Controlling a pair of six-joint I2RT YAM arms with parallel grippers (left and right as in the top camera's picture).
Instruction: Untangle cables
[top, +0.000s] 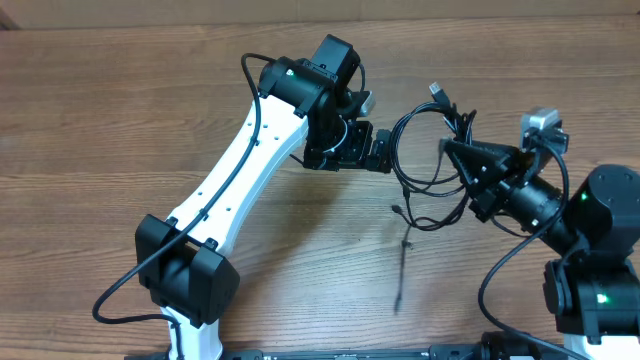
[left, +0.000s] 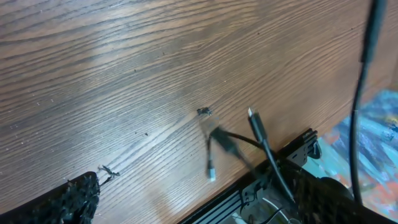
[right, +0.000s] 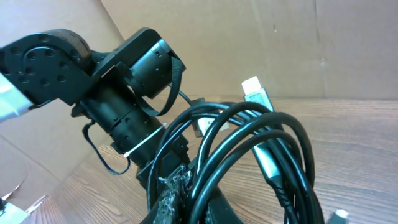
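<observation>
The cables (top: 428, 172) remain far from untangled: the right claw (top: 449, 148) is clamped on the bunched loops, one loose end dangling below it, while the left claw (top: 384, 152), just beside the bundle, gapes empty.

The table (top: 120, 110) is finished in matt, grained wood; the cables (right: 236, 146) are sheathed in glossy black plastic; one plug (right: 254, 90) is tipped with bright metal.

Thin black cables (right: 217, 163) hang bunched in tangled, overlapping loops.
</observation>
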